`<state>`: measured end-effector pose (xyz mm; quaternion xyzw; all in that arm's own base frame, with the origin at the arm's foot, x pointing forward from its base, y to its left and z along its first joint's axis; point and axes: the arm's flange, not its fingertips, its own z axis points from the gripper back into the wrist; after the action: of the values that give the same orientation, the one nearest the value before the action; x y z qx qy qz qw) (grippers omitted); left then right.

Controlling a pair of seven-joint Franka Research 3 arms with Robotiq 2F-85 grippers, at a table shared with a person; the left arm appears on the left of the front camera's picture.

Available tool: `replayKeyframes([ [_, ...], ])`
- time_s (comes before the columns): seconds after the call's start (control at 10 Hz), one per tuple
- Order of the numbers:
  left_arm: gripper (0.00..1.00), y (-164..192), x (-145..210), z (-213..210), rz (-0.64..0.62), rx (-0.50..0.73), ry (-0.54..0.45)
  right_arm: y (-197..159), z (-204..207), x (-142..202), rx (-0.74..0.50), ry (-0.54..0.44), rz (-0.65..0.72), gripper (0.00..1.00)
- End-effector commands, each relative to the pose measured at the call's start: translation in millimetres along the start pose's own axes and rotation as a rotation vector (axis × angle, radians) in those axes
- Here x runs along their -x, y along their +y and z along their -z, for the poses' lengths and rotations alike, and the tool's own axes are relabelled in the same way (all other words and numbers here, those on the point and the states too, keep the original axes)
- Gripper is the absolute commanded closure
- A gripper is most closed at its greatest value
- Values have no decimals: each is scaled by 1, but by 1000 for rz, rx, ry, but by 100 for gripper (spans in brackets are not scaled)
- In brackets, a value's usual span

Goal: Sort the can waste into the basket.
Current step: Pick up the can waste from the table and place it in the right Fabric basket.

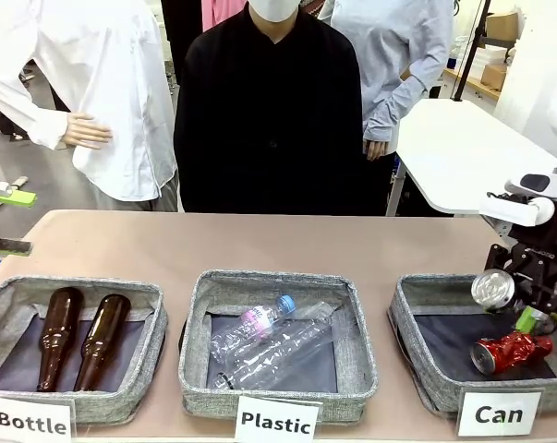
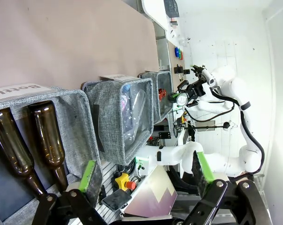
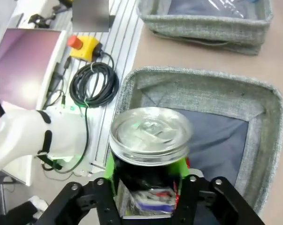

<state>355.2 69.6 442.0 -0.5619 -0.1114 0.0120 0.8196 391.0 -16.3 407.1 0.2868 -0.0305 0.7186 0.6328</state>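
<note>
Nearest, three grey bins line the counter's (image 1: pixel 278 240) front edge. Rightmost is the basket (image 1: pixel 421 365) labelled "Can", with the crushed red can (image 1: pixel 509 352) lying inside. Above it the right end effector (image 1: pixel 533 297) grips the slim black can (image 3: pixel 149 159), silver top showing. Farther left, the left end effector (image 2: pixel 146 173) hangs open beside two brown bottles (image 1: pixel 79 337) in their bin.

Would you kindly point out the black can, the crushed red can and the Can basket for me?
black can (image 3: pixel 150 133): right wrist view, on its silver top.
crushed red can (image 1: pixel 512 351): front view, on its crumpled side.
Can basket (image 1: pixel 409 325): front view, on its grey left wall.
</note>
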Motion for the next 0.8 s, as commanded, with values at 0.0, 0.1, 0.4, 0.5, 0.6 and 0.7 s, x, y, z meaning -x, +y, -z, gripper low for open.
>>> replayKeyframes([
  [0.0, 0, -2, 2, -2, -3, 3, 7, -8, -5, -3, 30, -11, 85, 0],
  [0.1, 0, -2, 2, -2, -3, 3, 7, -10, -6, -1, 39, -19, 118, 8],
  [0.4, 0, -2, 2, -2, -3, 3, 7, -17, -13, 3, 113, -134, 304, 0],
  [0.5, 0, -2, 2, -2, -3, 3, 7, -20, -19, 3, 152, -256, 395, 0],
  [0.6, 0, -2, 2, -2, -3, 3, 7, -25, -26, 1, 176, -374, 519, 0],
  [0.7, 0, -2, 2, -2, -3, 3, 7, -34, -32, -2, 174, -422, 656, 0],
])
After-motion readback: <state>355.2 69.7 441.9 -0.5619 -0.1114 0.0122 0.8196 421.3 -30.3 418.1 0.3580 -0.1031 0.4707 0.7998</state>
